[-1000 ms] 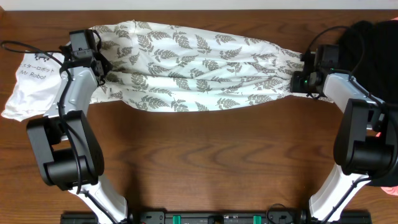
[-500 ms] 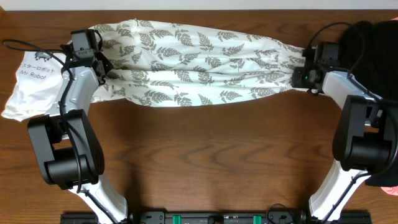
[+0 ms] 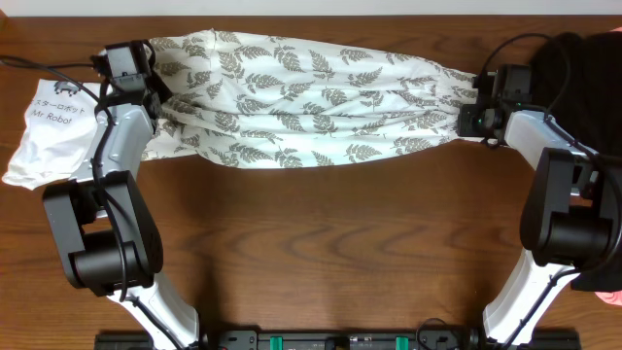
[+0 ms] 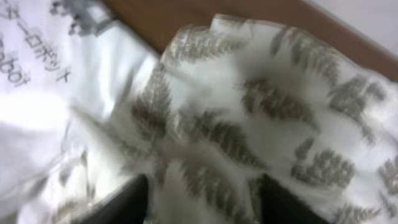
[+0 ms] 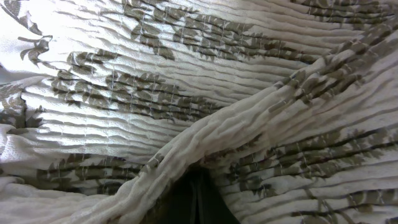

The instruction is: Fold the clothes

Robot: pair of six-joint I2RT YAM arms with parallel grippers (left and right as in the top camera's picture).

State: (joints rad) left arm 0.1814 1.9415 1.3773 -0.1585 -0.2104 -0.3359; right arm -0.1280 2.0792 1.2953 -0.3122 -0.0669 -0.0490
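Observation:
The clothes [image 3: 311,107], a long white fabric printed with grey fern leaves, lie stretched across the far half of the table between both arms. At their left end my left gripper [image 3: 155,94] is open; in the left wrist view its dark fingers [image 4: 124,202] stand apart with the fern fabric [image 4: 261,124] lying loose between them. My right gripper [image 3: 468,119] is shut on the bunched right end. In the right wrist view the pleated fabric [image 5: 155,93] fills the frame, gathering over the closed right gripper [image 5: 196,199].
The plain white "Mr Robot" shirt [image 3: 49,136] lies crumpled at the far left, partly under the fern fabric's end, and shows in the left wrist view as well [image 4: 50,74]. A black garment [image 3: 583,68] is heaped at the far right corner, behind the right arm.
My left gripper has opened and shifted slightly toward the table's far edge; the fabric's left end has loosened. My right gripper moved a little toward the far edge earlier and stays shut.

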